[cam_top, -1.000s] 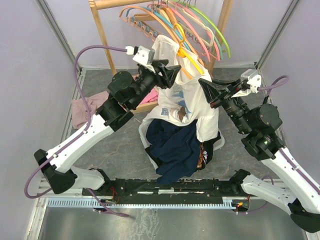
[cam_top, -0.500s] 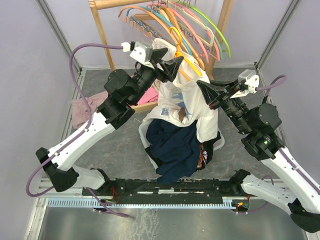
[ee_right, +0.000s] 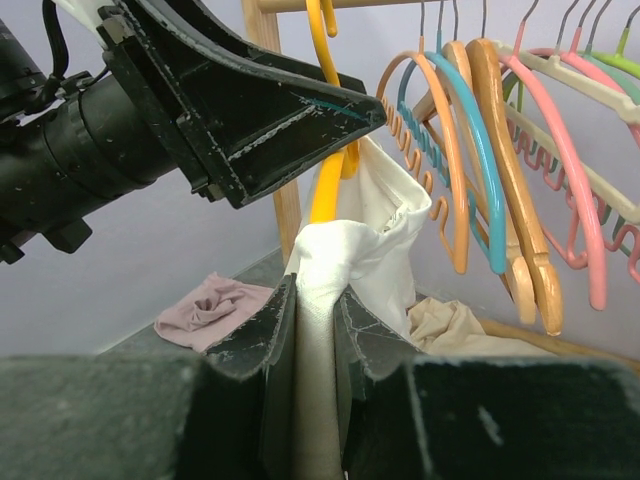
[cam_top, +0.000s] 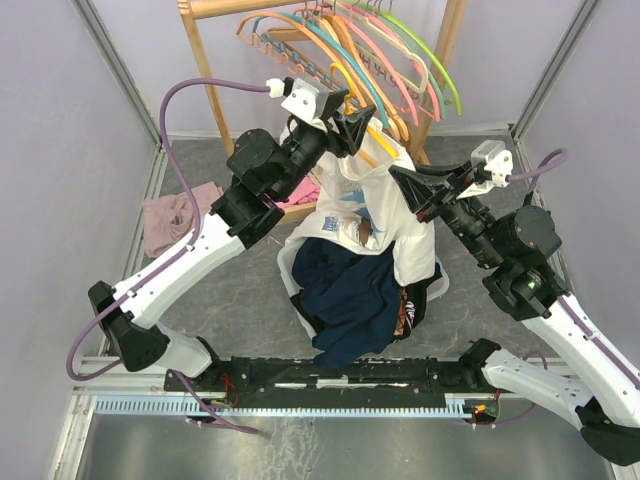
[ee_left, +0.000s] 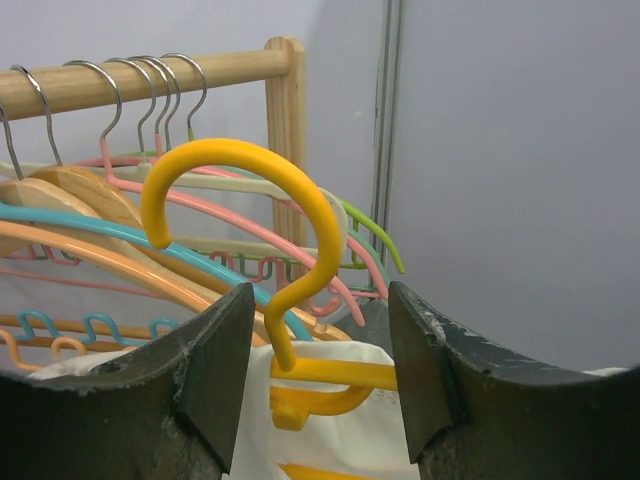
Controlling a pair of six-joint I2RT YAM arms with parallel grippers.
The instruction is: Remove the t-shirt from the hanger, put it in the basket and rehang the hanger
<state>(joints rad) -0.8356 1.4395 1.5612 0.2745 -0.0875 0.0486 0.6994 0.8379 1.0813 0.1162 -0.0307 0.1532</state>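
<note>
Left gripper (ee_left: 320,345) stands open, my two fingers either side of the hook neck of the yellow plastic hanger (ee_left: 245,152), with gaps on both sides and nothing clamped. Its hook looks clear of the wooden rail (ee_left: 150,80), just near of it. It carries the white cotton t-shirt (cam_top: 385,195) in the middle of the scene, above a heap of dark navy clothes (cam_top: 345,295). Right gripper (ee_right: 318,300) is closed on a bunched fold of the shirt just below the hanger. I judge the cloth light, limp and stretchy, apt to snag on the stiff hanger arms; best pulled from a shoulder or hem, with the hook pinned firm
</note>
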